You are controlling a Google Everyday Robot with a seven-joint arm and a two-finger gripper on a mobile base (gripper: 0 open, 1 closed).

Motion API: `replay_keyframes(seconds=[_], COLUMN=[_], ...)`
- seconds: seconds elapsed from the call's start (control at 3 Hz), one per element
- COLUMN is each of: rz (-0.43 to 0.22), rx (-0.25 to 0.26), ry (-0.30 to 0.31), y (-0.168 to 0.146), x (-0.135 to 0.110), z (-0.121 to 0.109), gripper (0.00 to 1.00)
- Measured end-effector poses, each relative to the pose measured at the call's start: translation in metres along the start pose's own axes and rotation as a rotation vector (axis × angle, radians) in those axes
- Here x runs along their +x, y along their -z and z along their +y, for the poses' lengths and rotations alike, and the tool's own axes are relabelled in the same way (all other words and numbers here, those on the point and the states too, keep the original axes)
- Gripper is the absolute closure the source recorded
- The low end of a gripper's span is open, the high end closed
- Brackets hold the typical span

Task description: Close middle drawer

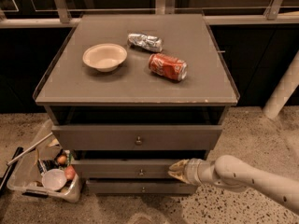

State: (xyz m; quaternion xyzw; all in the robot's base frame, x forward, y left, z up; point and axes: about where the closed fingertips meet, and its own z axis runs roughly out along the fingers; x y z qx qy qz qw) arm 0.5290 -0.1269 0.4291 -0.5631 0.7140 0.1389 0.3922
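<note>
On your desk (pixel 135 90) the bowl (pixel 104 56) sits left of centre. To its right lie two cans, near each other but apart: the rear can (pixel 145 42) is behind and a little left of the front can (pixel 167 66). Under the desk top three drawers are stacked: the top drawer (pixel 93 137), the middle drawer (pixel 112 168) beneath it, and the lowest drawer (pixel 117 187) by the floor. The gripper (pixel 176 170) is at the middle drawer's front, right of its knob (pixel 141 172), and the arm runs off to your lower right. On the floor left of the drawers stands a bin (pixel 23 188) with a cup (pixel 54 178) in it. A post (pixel 282 87) stands to the right of the desk.
</note>
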Motion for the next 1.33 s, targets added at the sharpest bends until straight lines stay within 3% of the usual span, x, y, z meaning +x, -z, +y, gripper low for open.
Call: replay_keyframes(seconds=[0.67,1.0,1.33], rz=[0.0,0.0,0.0], rx=[0.0,0.0,0.0], ry=[0.0,0.0,0.0], y=[-0.0001,-0.0001,-0.0001], x=[0.0,-0.0001,-0.0001], z=[0.0001,0.0001,0.0001], gripper=[0.14,0.0,0.0])
